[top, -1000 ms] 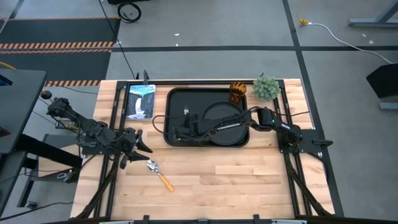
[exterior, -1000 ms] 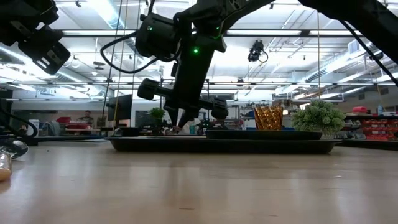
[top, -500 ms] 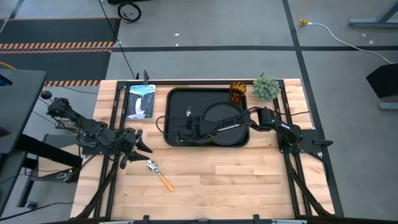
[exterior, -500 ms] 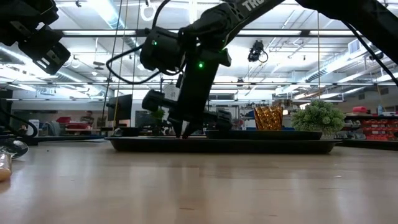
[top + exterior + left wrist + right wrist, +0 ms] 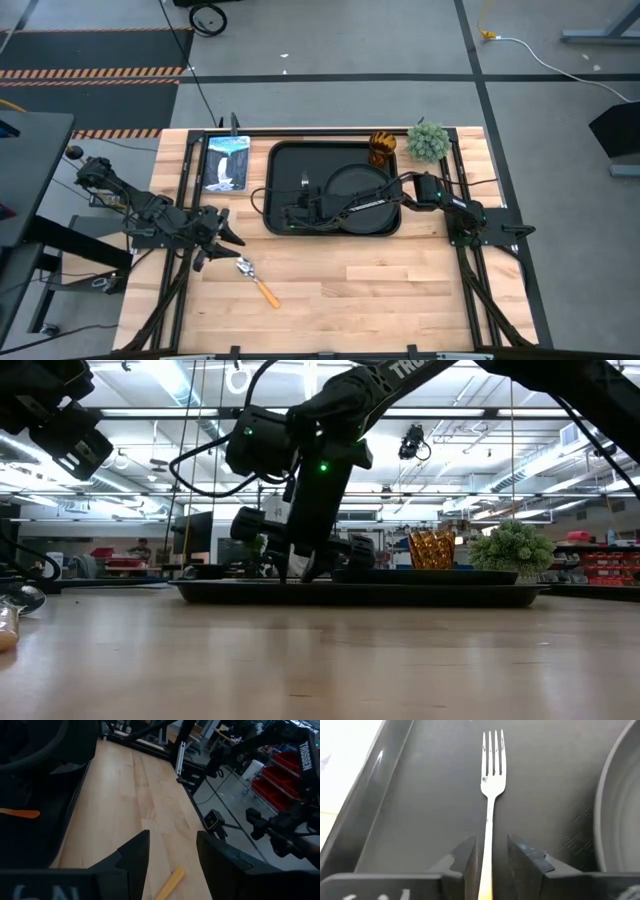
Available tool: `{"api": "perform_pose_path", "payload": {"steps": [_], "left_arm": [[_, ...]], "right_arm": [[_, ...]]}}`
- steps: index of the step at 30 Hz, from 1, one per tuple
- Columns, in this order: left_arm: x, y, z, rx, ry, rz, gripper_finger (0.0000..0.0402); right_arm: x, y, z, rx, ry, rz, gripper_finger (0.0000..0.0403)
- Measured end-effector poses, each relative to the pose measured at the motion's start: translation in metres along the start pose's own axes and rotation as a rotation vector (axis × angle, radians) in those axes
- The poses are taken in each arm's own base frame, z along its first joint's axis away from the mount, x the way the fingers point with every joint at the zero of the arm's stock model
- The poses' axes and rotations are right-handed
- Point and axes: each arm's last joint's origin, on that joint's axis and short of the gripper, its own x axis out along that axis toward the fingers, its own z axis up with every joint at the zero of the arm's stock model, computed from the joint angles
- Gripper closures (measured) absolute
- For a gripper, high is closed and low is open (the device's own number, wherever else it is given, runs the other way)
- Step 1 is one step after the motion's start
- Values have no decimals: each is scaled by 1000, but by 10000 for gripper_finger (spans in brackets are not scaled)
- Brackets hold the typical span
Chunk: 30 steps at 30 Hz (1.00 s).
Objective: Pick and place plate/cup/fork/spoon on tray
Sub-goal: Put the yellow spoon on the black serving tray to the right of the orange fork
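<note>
Black tray (image 5: 390,800) fills my right wrist view: the fork (image 5: 491,780) lies flat on it, handle running between the right gripper (image 5: 492,857) fingers, which I see spread just apart, not pinching. The plate (image 5: 620,805) sits beside them. My left gripper (image 5: 170,855) hangs with fingers spread, the spoon (image 5: 254,280) just ahead of them.

The high view looks straight down on the whole table, the tray (image 5: 333,202) near its centre, toward 12 o'clock. The low view sits at table-top height, facing level across the tray (image 5: 360,594) into the room. The right wrist view looks close down at the fork (image 5: 490,790) on the tray floor. The left wrist view faces along the table (image 5: 135,800) toward the room.
</note>
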Motion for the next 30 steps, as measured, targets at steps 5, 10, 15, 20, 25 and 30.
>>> {"api": "perform_pose_path", "payload": {"steps": [5, 10, 15, 20, 25, 30], "left_arm": [[0, 1, -2, 11, 16, 13, 230], [0, 2, -2, 94, 20, 17, 230], [0, 3, -2, 144, 2, 72, 230], [-1, 8, 1, 152, -70, 235, 230], [-3, 13, 4, 202, -151, 447, 230], [-5, 16, 5, 273, -172, 551, 230]], "right_arm": [[-13, 12, 3, -107, -94, 38, 285], [-28, 32, -1, -318, -168, 157, 286], [-38, 35, -8, -529, -235, 150, 286], [-35, 34, 2, -700, -289, 92, 286], [-22, 36, 27, -820, -329, 51, 286], [-10, 45, 45, -914, -386, 129, 286]]}}
